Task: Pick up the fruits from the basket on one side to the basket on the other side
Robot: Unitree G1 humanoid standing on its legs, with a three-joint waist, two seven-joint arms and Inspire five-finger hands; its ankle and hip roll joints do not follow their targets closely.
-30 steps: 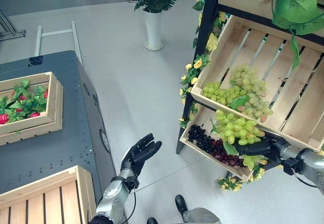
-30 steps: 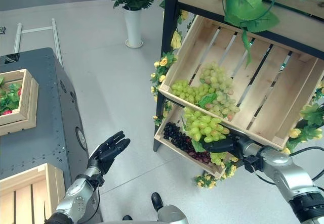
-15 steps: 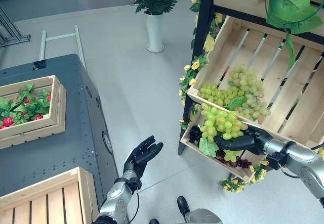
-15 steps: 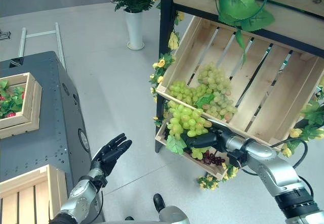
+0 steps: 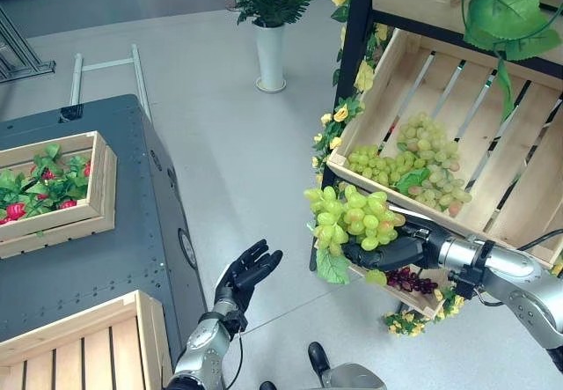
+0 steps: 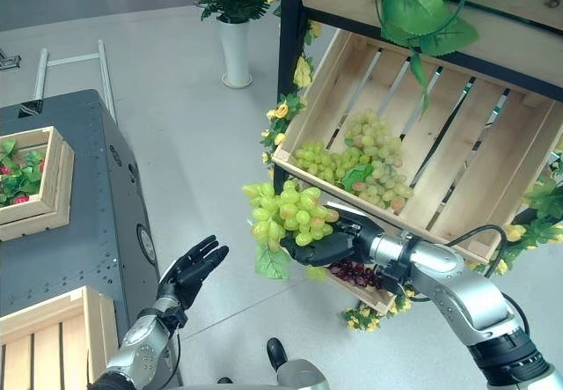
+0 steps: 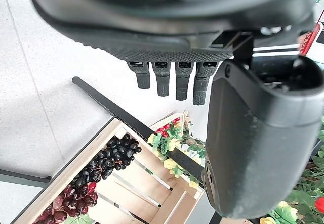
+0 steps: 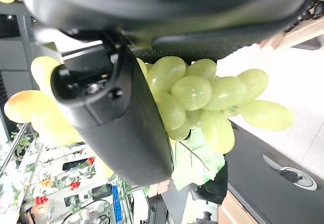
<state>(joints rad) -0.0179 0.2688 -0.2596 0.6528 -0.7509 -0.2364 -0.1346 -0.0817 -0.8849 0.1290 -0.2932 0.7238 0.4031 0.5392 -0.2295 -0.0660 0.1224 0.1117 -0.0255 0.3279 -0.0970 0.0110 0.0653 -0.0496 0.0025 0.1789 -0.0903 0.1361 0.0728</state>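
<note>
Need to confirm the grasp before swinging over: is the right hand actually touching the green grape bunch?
Touching. In the right wrist view the right hand presses against the green grape bunch; the left eye view shows the bunch resting on its curled fingers.

Right hand (image 6: 339, 242) curled around a load, left hand (image 5: 244, 271) raised, fingers straight.

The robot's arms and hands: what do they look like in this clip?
Both arms are silver-grey metal with rounded segments and dark joints. Each ends in a black hand with jointed fingers: the left hand and the right hand. A black band sits at the right wrist. The wrist views show textured black palm casing and blocky fingers.
</note>
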